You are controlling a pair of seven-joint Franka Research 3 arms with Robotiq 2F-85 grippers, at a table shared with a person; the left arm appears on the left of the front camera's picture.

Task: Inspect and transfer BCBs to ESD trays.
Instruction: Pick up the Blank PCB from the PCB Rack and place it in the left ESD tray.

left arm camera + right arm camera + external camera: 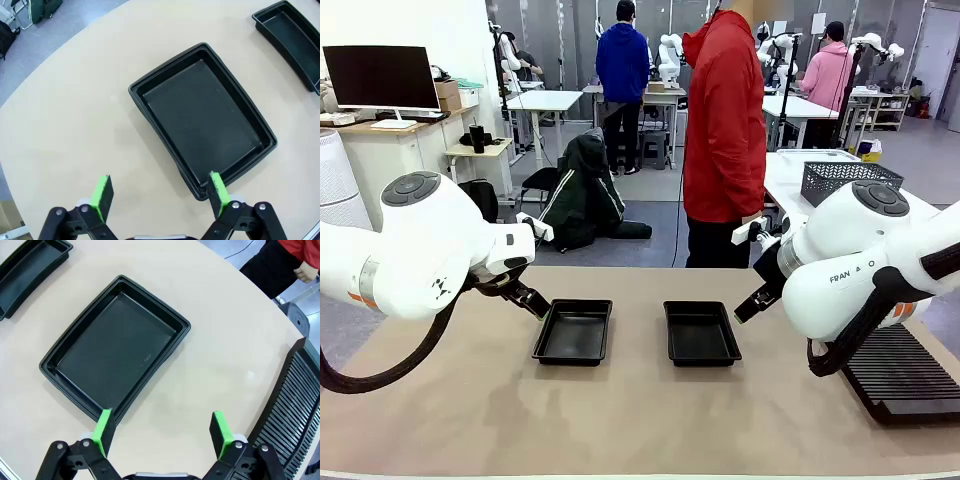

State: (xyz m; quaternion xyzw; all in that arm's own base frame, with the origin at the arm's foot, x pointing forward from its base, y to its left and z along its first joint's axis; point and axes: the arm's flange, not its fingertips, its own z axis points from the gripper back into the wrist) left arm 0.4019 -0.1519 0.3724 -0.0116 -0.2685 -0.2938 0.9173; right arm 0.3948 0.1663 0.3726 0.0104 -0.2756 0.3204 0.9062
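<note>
The left jaws hang wide open at a corner of the left tray [573, 331] on the bench [620, 430]. The right tray [700, 332] lies near it. The right jaws, also wide, hang between this tray and the rack [905, 375].

- Front view faces across the table [620, 420], taking in left tray [573, 331] and right tray [700, 333].
- Left wrist view looks closely down on the left tray.
- Right wrist view, on the right tray; each apparently clips the other tray.

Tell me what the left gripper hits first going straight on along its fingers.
Probably the rim of the near tray, ahead of the open left gripper; possibly bare table beside it, as depth is unclear.
</note>
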